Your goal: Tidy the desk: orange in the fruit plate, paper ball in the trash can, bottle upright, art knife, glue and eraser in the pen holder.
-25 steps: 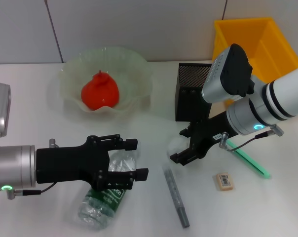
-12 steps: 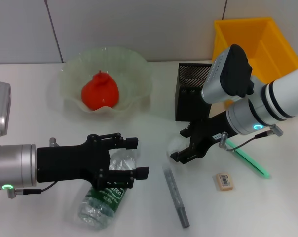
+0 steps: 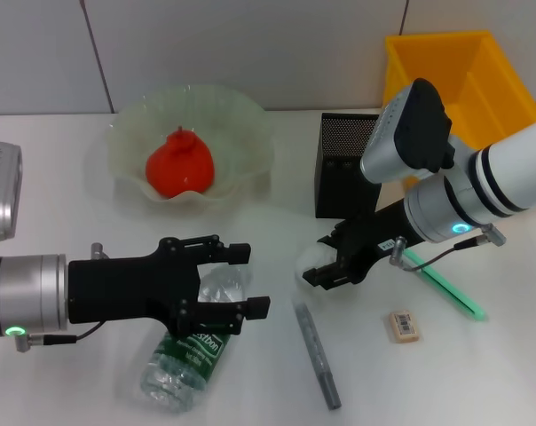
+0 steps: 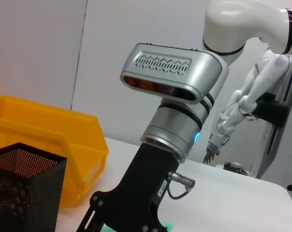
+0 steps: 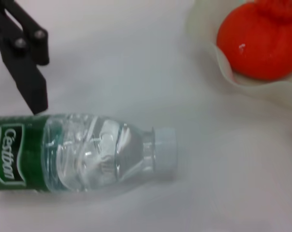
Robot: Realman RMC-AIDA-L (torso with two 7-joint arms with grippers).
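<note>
The orange (image 3: 179,166) lies in the pale green fruit plate (image 3: 250,133). A clear bottle (image 3: 190,348) with a green label lies on its side at the front left. My left gripper (image 3: 241,280) is open, held well above the bottle. In the right wrist view the bottle (image 5: 88,154) and one left finger (image 5: 26,65) show beside it. My right gripper (image 3: 321,259) is closing with its fingers on either side of the white paper ball (image 3: 309,262). The grey art knife (image 3: 317,353), the eraser (image 3: 403,325) and the green glue stick (image 3: 447,287) lie on the table.
The black mesh pen holder (image 3: 341,177) stands just behind the right gripper. The yellow trash can (image 3: 468,71) is at the back right. In the left wrist view the pen holder (image 4: 20,188) and the yellow can (image 4: 49,140) stand beside the right arm.
The right gripper has narrowed, closing in around the paper ball. The left gripper has not moved.
</note>
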